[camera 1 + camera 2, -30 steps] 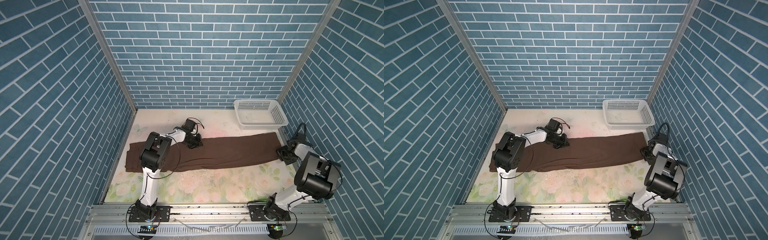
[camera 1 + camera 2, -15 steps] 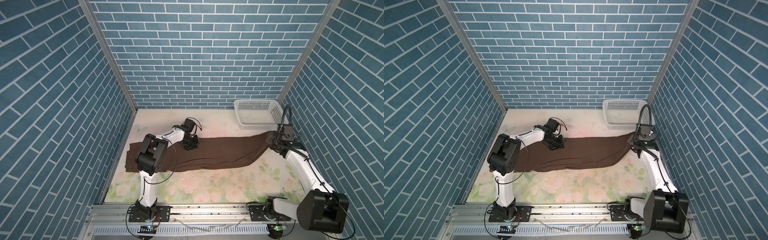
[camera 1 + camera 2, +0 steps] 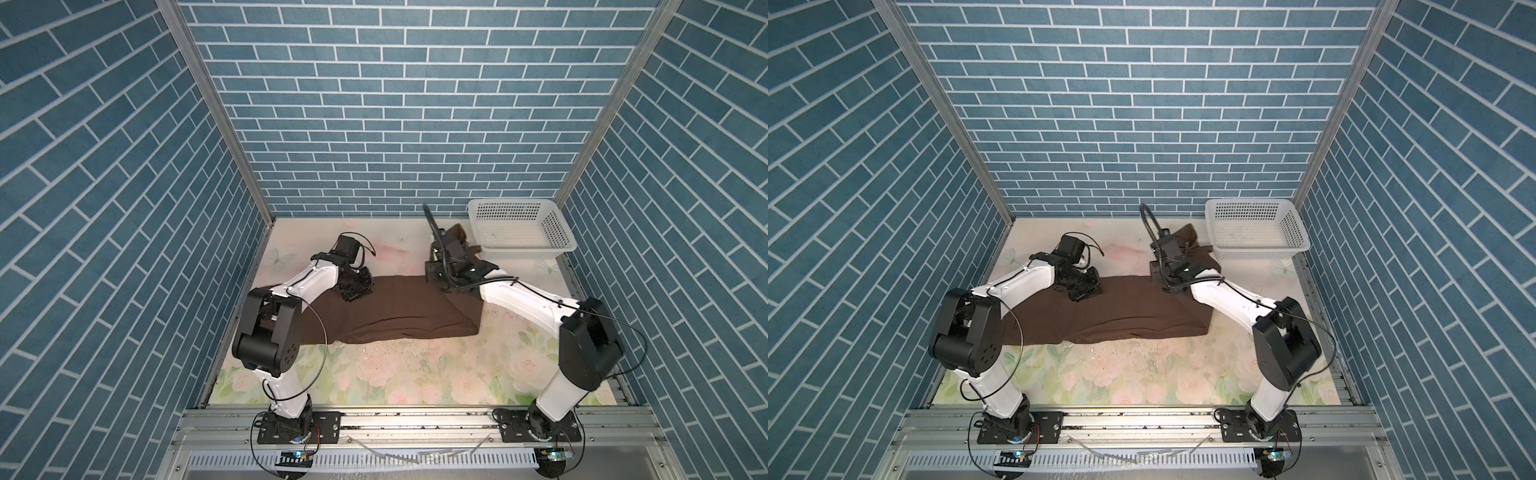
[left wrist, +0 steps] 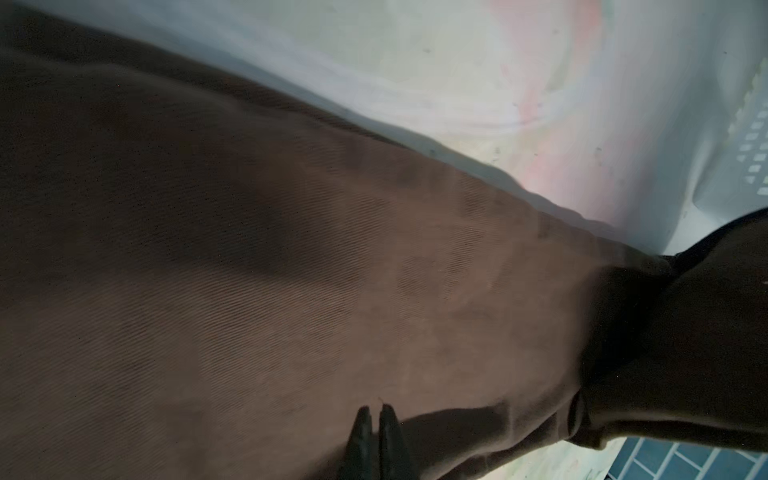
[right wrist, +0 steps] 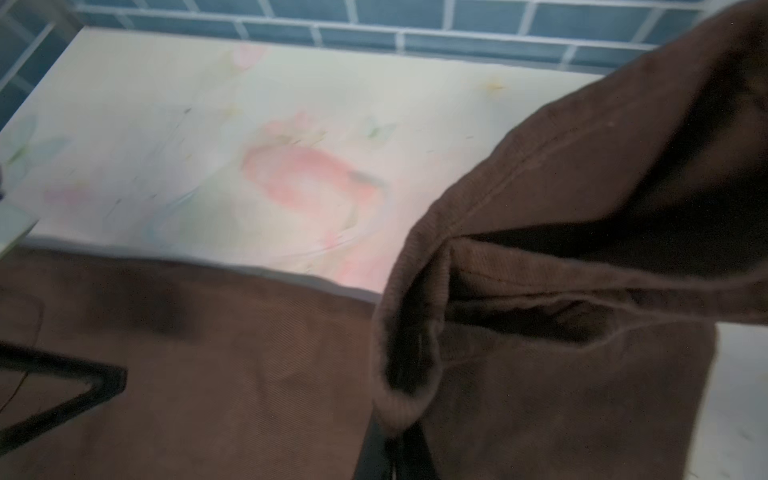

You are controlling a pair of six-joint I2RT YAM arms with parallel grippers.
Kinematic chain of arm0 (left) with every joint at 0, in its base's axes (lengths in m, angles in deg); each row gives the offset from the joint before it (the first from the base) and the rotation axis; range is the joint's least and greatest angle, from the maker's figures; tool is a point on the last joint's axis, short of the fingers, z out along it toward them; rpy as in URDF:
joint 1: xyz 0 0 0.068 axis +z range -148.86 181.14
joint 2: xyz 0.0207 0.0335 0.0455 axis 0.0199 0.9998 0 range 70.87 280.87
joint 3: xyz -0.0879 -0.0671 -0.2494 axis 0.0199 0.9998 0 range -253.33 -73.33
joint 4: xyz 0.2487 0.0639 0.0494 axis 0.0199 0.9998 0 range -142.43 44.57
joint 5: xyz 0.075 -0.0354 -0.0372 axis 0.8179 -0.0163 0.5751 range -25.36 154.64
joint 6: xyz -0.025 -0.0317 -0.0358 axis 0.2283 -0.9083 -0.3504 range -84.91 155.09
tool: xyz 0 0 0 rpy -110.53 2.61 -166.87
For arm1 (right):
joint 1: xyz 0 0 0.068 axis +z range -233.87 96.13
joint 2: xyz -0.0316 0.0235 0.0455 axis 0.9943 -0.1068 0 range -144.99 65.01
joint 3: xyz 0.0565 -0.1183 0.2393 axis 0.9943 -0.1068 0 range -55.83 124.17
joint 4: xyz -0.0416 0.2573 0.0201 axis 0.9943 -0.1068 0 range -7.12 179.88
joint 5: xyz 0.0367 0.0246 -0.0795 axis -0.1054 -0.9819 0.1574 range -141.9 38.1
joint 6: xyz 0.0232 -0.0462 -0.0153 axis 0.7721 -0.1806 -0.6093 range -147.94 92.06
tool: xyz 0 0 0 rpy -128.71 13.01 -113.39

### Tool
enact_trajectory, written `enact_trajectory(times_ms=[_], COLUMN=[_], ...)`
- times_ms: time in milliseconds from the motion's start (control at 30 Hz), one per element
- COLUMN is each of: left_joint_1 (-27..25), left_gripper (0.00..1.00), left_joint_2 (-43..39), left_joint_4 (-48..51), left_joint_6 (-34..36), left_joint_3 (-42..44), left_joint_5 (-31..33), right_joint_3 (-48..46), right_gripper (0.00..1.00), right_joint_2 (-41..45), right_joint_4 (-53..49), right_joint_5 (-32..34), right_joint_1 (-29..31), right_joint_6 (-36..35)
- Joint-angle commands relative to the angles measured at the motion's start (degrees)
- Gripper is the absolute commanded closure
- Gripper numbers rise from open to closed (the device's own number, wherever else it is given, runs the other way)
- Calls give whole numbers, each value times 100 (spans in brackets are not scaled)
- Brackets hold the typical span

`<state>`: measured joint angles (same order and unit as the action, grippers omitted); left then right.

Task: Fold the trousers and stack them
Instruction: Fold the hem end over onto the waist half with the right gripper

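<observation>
Trousers (image 3: 395, 307) hem hangs from right pincer (image 5: 392, 451) near basket (image 3: 555, 226).

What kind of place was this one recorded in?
Probably a purpose-built robot test booth, not a home: blue brick-print wall panels in metal framing, left arm and right arm bolted to an aluminium rail, a floral-covered table with brown trousers and a white basket.

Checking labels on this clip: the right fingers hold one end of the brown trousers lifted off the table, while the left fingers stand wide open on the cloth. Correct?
No: the left fingers are shut, not wide open, as the left wrist view shows. They are on the trousers, and the right fingers do hold one end lifted.
</observation>
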<state>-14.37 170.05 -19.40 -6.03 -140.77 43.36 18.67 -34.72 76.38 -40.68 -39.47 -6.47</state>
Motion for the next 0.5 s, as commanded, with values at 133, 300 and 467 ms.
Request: enact_trajectory(times_ms=[133, 300, 467], left_joint_1=[258, 286, 316], left_gripper=[90, 90, 90], left_joint_2=[-302, -184, 48], left_joint_4=[204, 157, 68], left_joint_6=[-45, -43, -43], left_joint_3=[634, 783, 821], left_joint_5=[282, 404, 417], right_joint_3=[242, 116, 359], right_gripper=[100, 100, 100], right_joint_2=[-616, -685, -481], right_joint_4=[225, 224, 31], right_joint_5=[-796, -894, -1034], right_joint_1=[512, 582, 695], right_joint_6=[-434, -442, -758])
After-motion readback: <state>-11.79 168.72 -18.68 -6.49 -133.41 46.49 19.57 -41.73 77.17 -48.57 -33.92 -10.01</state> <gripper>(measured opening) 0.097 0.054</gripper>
